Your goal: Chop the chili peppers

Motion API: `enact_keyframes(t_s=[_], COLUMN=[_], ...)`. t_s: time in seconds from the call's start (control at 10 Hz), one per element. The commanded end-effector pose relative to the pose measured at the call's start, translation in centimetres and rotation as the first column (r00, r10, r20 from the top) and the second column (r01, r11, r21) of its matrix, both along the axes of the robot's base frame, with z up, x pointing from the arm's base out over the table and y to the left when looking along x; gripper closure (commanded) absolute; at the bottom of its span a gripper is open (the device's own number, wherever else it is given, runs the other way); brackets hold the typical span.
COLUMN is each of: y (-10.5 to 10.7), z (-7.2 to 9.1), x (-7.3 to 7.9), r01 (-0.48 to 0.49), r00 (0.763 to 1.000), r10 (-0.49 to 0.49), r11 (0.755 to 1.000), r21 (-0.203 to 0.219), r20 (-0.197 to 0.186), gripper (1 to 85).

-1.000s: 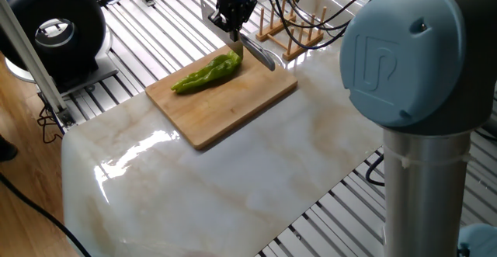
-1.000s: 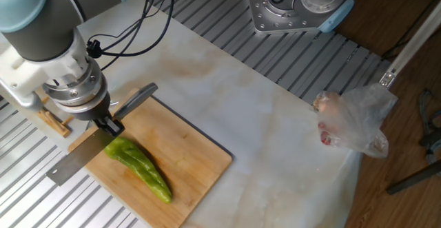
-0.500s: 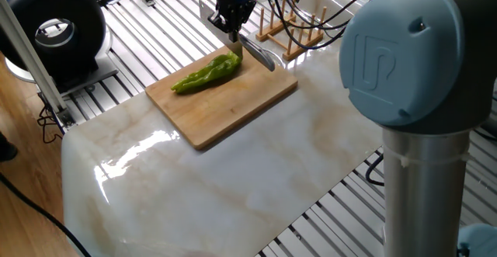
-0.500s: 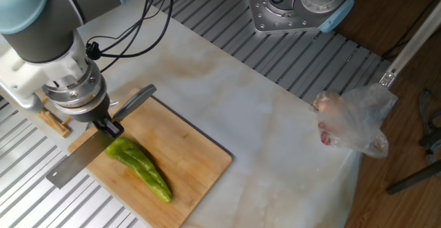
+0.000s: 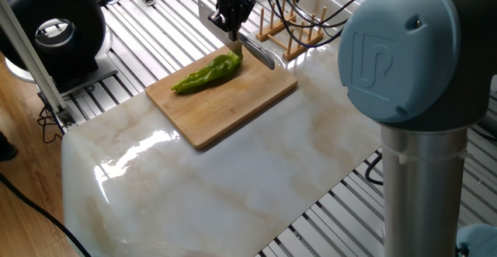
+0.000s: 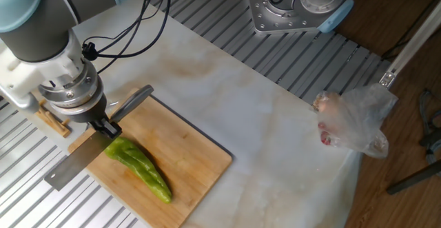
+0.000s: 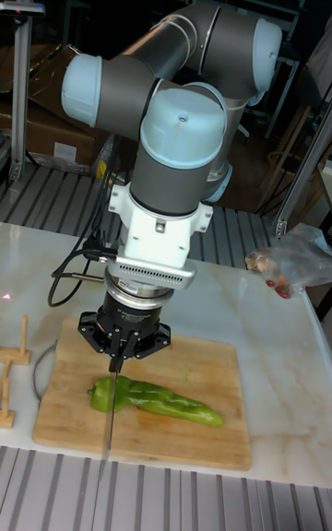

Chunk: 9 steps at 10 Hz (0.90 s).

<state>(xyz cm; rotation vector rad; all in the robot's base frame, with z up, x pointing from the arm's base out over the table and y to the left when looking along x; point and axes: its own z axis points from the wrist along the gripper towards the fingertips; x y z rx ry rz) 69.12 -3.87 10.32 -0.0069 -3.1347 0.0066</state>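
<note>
One long, wrinkled light-green chili pepper [image 5: 206, 74] [image 6: 138, 166] [image 7: 157, 399] lies whole on the wooden cutting board [image 5: 233, 113] [image 6: 196, 162] [image 7: 184, 443]. My gripper [image 5: 232, 33] [image 6: 107, 126] [image 7: 117, 356] is shut on a knife [image 6: 72, 164] [image 5: 258, 56], gripped where the handle meets the blade. The blade [image 7: 112, 411] stands on edge across the pepper's thick stem end. Whether it touches the pepper cannot be told. The blade's end sticks out past the board's far edge.
A wooden rack [image 5: 291, 28] [image 6: 52, 121] [image 7: 9, 374] stands just beyond the board. A clear plastic bag [image 6: 351, 121] [image 7: 290, 268] lies at the marble table's side edge. A black round device [image 5: 54, 28] and the arm's base [image 6: 296, 7] sit off the table.
The gripper and the knife have barely moved. The pepper has not moved.
</note>
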Motion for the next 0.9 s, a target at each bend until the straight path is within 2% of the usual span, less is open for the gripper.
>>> enact_keyframes(t_s=[0.0, 0.8], y=[0.06, -0.13], z=[-0.04, -0.6], x=[0.08, -0.09], r01=[0.0, -0.007], r00=[1.0, 1.0], r10=[0.0, 0.007], r11=[1.0, 1.0], r21=[0.013, 0.018], r20=[-0.001, -0.003], gripper=[84.3, 84.3])
